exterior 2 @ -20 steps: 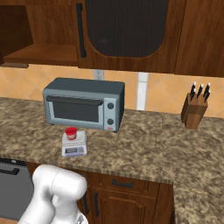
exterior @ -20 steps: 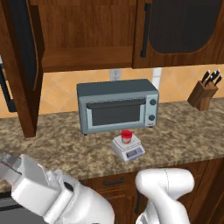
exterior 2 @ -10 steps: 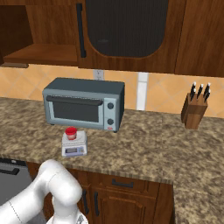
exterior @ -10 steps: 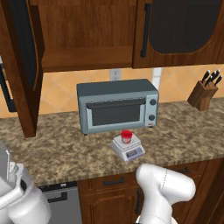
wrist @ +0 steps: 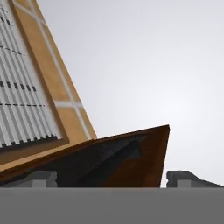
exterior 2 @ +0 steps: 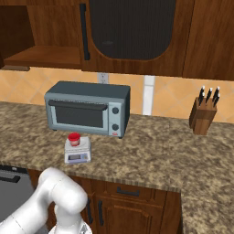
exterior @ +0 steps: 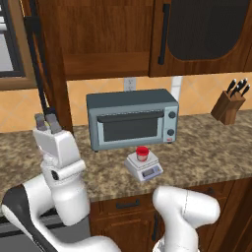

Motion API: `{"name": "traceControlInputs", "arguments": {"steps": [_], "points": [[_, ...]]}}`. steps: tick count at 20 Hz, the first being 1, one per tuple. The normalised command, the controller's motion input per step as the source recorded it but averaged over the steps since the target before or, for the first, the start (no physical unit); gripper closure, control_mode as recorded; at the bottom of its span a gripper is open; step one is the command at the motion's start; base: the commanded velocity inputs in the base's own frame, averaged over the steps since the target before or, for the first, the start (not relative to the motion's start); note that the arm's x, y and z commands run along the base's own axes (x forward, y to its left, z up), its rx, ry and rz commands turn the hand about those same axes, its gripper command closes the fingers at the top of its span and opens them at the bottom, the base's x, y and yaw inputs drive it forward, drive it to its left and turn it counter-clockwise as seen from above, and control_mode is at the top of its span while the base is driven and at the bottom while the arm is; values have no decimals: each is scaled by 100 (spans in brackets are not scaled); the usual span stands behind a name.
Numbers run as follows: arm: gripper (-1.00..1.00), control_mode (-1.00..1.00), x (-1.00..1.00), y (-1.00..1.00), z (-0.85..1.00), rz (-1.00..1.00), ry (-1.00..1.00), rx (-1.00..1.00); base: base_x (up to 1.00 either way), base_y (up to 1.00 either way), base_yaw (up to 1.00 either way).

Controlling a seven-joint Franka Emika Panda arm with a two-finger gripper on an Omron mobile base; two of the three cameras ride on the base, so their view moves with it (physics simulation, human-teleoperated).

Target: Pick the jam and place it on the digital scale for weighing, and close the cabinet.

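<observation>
Granite tabletop (exterior: 206, 152) carries everything; my arm has swung up at its left since a moment ago. Cabinet (exterior: 47, 74) door hangs open, top cut off. My hand (exterior: 47, 123) points up, fingers apart, empty. Jam (exterior: 142, 153) sits on the digital scale (exterior: 143, 167); display unreadable.

Past my claw (exterior: 47, 124) with its dark grey tips, the jam (exterior: 142, 153) shows a bright red lid on the light-grey digital scale (exterior: 143, 167). Behind them the toaster oven (exterior: 132, 118) is blue-grey, the counter (exterior: 206, 152) speckled brown. The cabinet (exterior: 204, 37) above is dark brown with black arched panels.
</observation>
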Motion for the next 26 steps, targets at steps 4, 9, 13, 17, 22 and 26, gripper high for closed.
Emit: {"name": "traceControlInputs", "arguments": {"steps": [4,9,13,17,22,26], "points": [[-100,-100,4,-14,-1,2,13,51,0,0,0],[-100,-100,70,-7,0,0,23,39,0,0,0],[-100,-100,83,0,-1,-4,26,29,0,0,0],[-100,-100,84,0,-3,-9,25,26,0,0,0],[-100,-100,88,0,0,-11,28,26,0,0,0],[-100,-100,94,0,0,-9,30,30,0,0,0]]}}
